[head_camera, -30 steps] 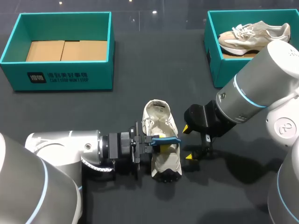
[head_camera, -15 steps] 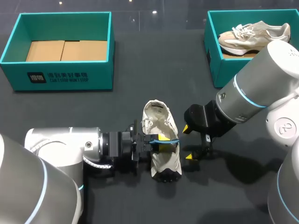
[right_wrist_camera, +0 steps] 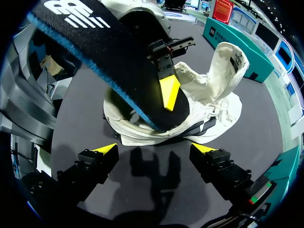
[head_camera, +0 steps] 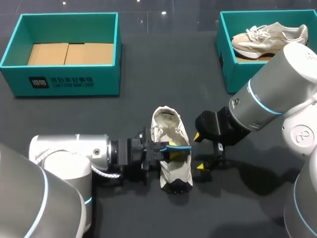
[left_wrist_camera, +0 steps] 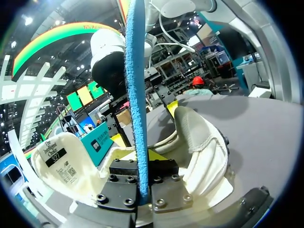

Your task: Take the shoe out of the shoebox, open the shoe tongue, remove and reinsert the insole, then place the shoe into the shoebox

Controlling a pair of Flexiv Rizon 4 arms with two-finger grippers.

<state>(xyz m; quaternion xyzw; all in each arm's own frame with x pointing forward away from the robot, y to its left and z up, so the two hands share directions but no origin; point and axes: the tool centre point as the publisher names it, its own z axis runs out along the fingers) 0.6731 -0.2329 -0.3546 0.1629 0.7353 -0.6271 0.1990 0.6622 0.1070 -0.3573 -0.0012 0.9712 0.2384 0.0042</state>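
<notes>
A cream shoe lies on the dark table, its tongue folded back. Over the shoe's opening my left gripper is shut on the blue-edged black insole. In the left wrist view the insole stands on edge between the fingers, with the shoe below it. From the right wrist, the insole slants with its lower end inside the shoe. My right gripper is open just right of the shoe, nothing between its fingertips.
A teal shoebox with a cardboard liner stands at the back left. A second teal box at the back right holds another beige shoe. Bare table lies between the boxes and the arms.
My left arm has edged slightly to the right with the insole in its grip. The right arm and the shoe have not moved.
</notes>
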